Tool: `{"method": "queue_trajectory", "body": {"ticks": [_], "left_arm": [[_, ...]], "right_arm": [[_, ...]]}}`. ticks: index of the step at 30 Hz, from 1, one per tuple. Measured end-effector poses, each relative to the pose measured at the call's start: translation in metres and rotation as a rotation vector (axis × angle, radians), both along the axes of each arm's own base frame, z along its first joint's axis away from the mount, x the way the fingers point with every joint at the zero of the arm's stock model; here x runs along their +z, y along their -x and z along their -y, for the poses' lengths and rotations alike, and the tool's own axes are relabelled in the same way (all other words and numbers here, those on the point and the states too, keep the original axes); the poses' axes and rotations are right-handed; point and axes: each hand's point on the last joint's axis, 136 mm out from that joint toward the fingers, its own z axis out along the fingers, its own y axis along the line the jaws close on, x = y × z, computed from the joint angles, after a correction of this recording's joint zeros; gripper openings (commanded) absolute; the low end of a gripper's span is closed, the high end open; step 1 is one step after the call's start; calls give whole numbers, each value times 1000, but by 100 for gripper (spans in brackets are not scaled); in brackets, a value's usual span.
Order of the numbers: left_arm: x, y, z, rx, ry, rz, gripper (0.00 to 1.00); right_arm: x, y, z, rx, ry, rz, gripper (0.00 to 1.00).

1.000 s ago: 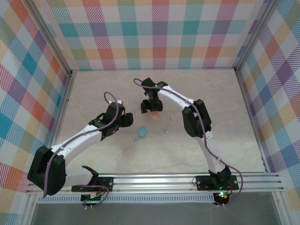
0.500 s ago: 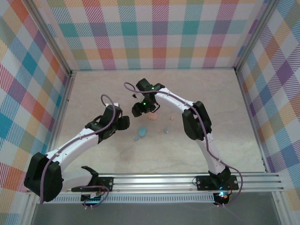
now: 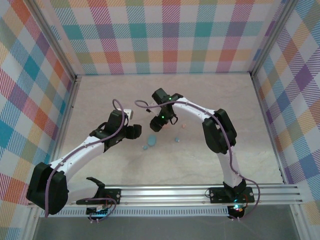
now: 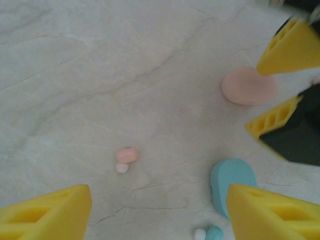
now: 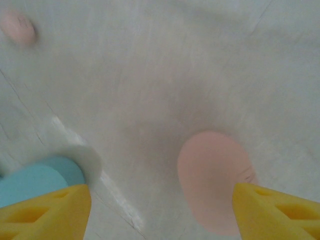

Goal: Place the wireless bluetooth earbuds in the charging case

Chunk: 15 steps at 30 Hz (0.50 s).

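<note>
- Pastel plaid walls (image 3: 170, 35) enclose a pale, veined table (image 3: 100, 95).
- Right gripper (image 5: 160, 215), fingers apart and empty, hangs over the pink case (image 5: 215, 180) near the blue case (image 4: 227, 175).
- Left gripper (image 4: 160, 215), fingers spread wide, empty, faces the blue case.
- Rounded pink earbud (image 4: 125, 157), whitish tip, lies apart from the blue case; a blue earbud (image 4: 214, 233) lies just beside it.

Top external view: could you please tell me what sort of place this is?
Probably a robot test cell: plaid panel walls box in a marble-look table, and the left arm and right arm are bolted to a metal rail.
</note>
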Motion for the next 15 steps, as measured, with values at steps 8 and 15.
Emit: {"method": "queue_trajectory", "body": {"ticks": [8,15], "left_arm": [[-6,6,5,-55,8,-15,72],[-7,6,6,-67,6,-15,72]], "right_arm": [[-6,-19,-1,67,19,53,75],[-9,-31,3,75,21,83,75]]}}
